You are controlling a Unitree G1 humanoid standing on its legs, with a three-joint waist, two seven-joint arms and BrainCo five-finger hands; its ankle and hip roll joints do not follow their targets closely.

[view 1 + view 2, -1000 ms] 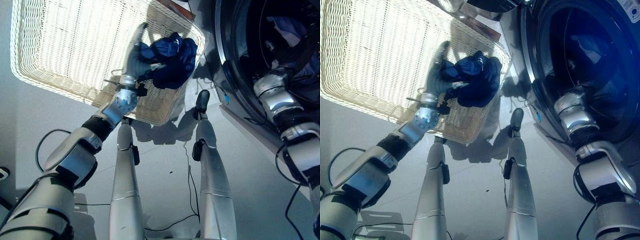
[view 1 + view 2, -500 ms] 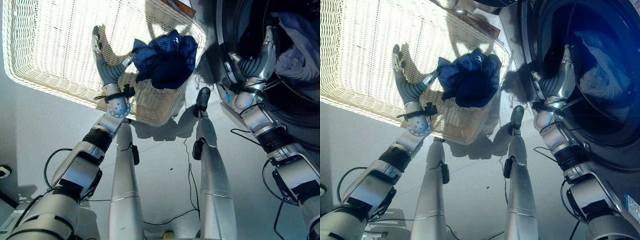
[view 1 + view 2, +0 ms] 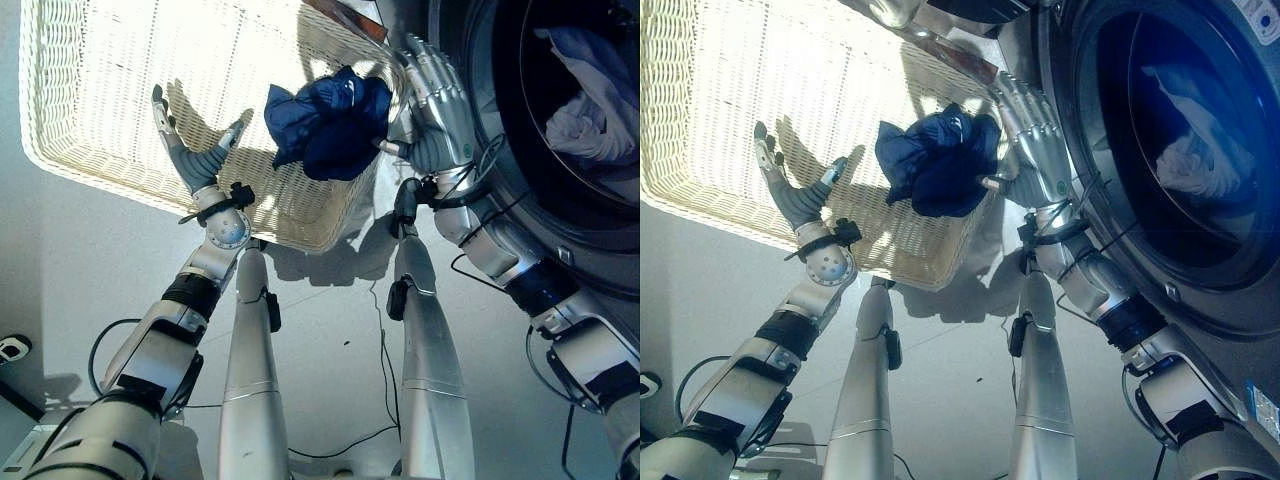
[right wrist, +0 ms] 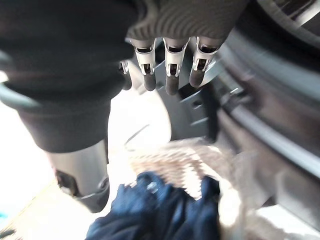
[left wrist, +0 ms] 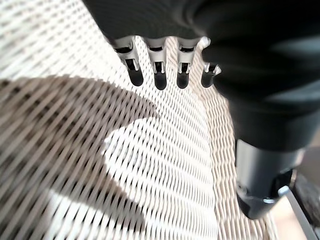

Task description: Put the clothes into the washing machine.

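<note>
A crumpled dark blue garment (image 3: pixel 332 122) lies along the right side of the white wicker basket (image 3: pixel 110 90). My left hand (image 3: pixel 190 160) hovers open over the basket floor, to the left of the garment and apart from it. Beside the basket's right rim my right hand (image 3: pixel 435 110) is open, just right of the garment, between it and the washing machine (image 3: pixel 480 150). The machine's round door opening (image 3: pixel 1180 140) shows pale and blue clothes (image 3: pixel 590 100) lying in the drum. In the right wrist view the blue garment (image 4: pixel 160 210) lies below the straight fingers (image 4: pixel 170 70).
The basket stands on a pale floor (image 3: pixel 90 260) directly left of the washing machine. A brown flat object (image 3: pixel 350 12) lies at the basket's far right corner. The basket's woven floor (image 5: pixel 100 150) spreads under my left hand.
My right hand has come out of the drum and moved left to the basket's right rim beside the blue garment. My left hand has drawn back left, away from the garment.
</note>
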